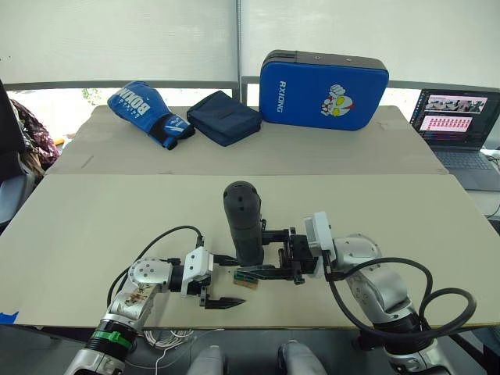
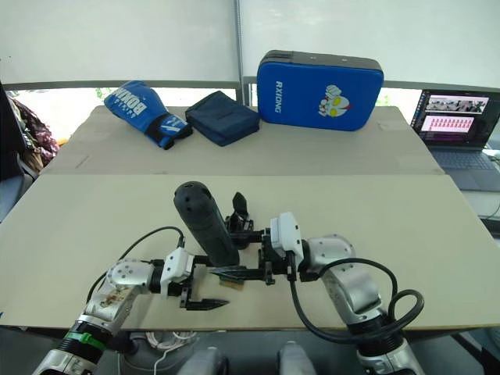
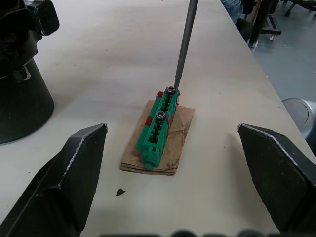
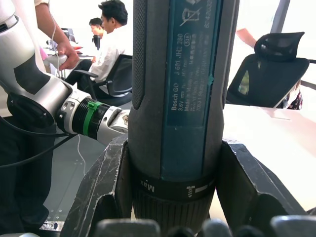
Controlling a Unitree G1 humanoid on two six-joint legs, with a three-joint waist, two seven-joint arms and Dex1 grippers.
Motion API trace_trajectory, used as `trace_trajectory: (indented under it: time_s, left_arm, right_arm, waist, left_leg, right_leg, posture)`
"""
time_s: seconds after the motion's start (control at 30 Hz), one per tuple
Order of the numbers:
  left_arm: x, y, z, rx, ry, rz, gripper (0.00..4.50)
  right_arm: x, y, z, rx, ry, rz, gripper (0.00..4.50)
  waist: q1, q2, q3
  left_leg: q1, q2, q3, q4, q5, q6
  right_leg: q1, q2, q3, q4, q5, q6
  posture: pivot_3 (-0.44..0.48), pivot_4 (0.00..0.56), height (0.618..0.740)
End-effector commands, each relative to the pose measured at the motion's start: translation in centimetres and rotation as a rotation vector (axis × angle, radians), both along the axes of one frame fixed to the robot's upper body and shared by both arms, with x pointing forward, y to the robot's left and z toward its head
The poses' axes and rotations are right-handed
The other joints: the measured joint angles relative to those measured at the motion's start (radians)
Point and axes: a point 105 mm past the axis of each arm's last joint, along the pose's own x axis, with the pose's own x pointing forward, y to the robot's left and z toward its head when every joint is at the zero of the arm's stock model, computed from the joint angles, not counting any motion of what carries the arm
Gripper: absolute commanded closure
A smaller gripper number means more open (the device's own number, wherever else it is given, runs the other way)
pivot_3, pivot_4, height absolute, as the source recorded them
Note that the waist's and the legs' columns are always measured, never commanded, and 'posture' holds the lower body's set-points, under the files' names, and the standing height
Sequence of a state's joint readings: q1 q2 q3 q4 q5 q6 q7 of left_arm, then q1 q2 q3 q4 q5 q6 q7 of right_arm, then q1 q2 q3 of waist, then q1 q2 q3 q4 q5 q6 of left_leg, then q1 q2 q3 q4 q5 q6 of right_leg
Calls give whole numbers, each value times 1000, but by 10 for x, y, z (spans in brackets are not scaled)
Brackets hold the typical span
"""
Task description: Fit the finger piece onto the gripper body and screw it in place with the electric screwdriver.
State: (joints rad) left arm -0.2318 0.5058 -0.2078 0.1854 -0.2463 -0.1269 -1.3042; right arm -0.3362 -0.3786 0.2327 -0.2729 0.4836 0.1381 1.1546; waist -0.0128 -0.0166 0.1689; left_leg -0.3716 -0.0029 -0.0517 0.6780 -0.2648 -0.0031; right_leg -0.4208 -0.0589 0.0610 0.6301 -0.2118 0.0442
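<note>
The electric screwdriver (image 1: 242, 223) stands tilted at the table's near middle, my right gripper (image 1: 256, 254) shut on its thick black barrel (image 4: 182, 98). Its thin bit (image 3: 184, 44) touches a screw on the small green-and-tan block (image 3: 160, 129). My left gripper (image 1: 228, 281) is open, its fingers (image 3: 64, 182) spread either side of that block without touching it. The gripper body (image 2: 238, 217) sits just behind the screwdriver, a pointed finger sticking up from it, and its round base (image 3: 19, 94) lies close beside the block. The finger piece is hidden.
Along the back of the table lie a blue boxing glove (image 1: 148, 113), a navy pouch (image 1: 224, 117) and a blue strike pad (image 1: 323, 90). A laptop (image 1: 457, 117) is at the far right. The table's near edge runs just short of my grippers. People sit off to the left.
</note>
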Motion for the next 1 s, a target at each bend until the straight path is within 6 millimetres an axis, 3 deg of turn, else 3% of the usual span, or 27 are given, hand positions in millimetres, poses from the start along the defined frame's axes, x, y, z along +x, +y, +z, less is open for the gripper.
trace_trajectory:
  time_s: [0.03, 1.0]
  left_arm:
    - [-6, -3, -11, 18, 48, -7, 0]
    - [-7, -5, -9, 16, 57, -13, 0]
  right_arm:
    - [-8, 0, 17, 51, -64, 29, 2563]
    - [-5, -3, 14, 35, -58, 6, 2563]
  waist:
    - [0, 0, 0]
    - [0, 0, 0]
  left_leg:
    - [0, 0, 0, 0, 0, 0]
    - [0, 0, 0, 0, 0, 0]
  right_leg:
    - [0, 0, 0, 0, 0, 0]
    - [0, 0, 0, 0, 0, 0]
  posture:
    - [0, 150, 740]
    - [0, 150, 740]
